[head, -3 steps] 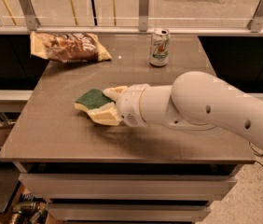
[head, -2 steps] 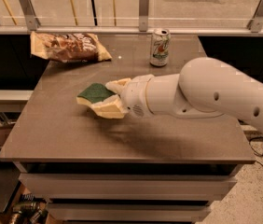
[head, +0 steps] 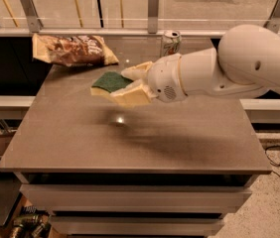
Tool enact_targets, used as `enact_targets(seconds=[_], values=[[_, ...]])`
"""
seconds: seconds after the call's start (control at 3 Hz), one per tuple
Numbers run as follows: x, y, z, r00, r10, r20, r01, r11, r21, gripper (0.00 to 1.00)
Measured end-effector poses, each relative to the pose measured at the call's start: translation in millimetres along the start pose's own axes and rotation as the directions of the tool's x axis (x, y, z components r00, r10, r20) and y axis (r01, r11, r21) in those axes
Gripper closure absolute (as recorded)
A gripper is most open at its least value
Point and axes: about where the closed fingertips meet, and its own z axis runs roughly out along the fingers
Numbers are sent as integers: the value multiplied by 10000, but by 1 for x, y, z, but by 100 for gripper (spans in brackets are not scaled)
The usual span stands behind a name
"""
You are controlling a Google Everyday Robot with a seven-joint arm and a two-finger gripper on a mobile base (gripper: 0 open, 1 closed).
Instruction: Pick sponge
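This is looking like a lab or office test area rather than a home. A plain grey worktable (head: 130,148) is standing against a glass railing (head: 204,6) with metal posts (head: 152,9). A cable (head: 278,157) is trailing over speckled floor (head: 279,207) (terrazzo-like). The white arm's gripper (head: 131,83) is hovering above the tabletop, clamping the sponge (head: 111,81).

Warm, rather dim light falls from above. The gripper (head: 130,85), clamped on the sponge (head: 109,81) above the middle of the table (head: 65,148), casts a soft, diffuse shadow toward the near right. 1 small glare spot shines on the tabletop just beneath it.
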Motion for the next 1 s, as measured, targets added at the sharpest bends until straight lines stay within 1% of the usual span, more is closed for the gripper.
enact_targets(seconds=[0.33,0.67,1.0], values=[[-22,-3,-21,9995,-310,-98,310,9995,0,100],[-44,2,-40,9976,-682,-96,684,9973,254,100],[-44,2,-40,9976,-683,-96,686,9973,253,100]])
